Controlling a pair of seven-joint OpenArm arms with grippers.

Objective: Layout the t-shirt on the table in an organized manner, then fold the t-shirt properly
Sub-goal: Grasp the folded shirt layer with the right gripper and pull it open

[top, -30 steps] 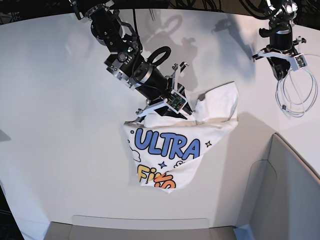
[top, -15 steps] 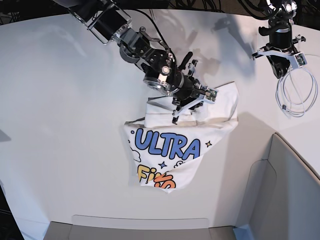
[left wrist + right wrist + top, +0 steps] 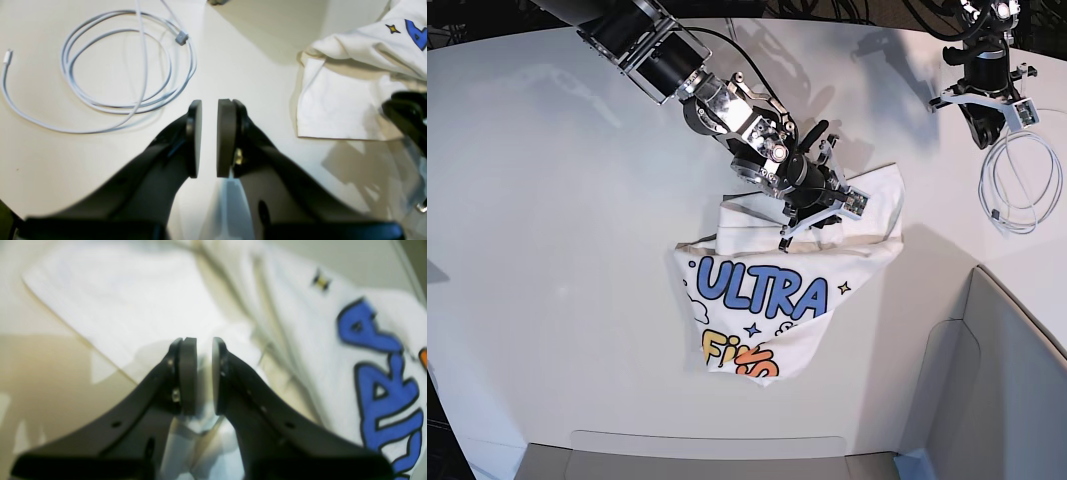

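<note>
The white t-shirt [image 3: 767, 290] lies crumpled on the table [image 3: 547, 250], with blue "ULTRA" facing up and part of the yellow and orange print below it. My right gripper [image 3: 819, 218] hovers low over the shirt's bunched upper edge. In the right wrist view its pads [image 3: 188, 373] stand a narrow gap apart above the white cloth [image 3: 300, 323]; the picture is blurred and I see nothing pinched. My left gripper [image 3: 989, 142] hangs at the far right, away from the shirt. Its pads [image 3: 227, 133] are slightly apart and hold nothing. Part of the shirt lies to the right in its wrist view.
A coiled white cable [image 3: 1017, 190] lies on the table just beside the left gripper, also seen in the left wrist view as the cable [image 3: 126, 66]. A grey angular bin [image 3: 997, 380] fills the near right corner. The table's curved far edge runs behind both arms.
The right arm swung rightwards along the shirt's upper edge and turned its wrist, uncovering a white fold at the upper left. The shirt's printed part stayed put. The left arm barely moved.
</note>
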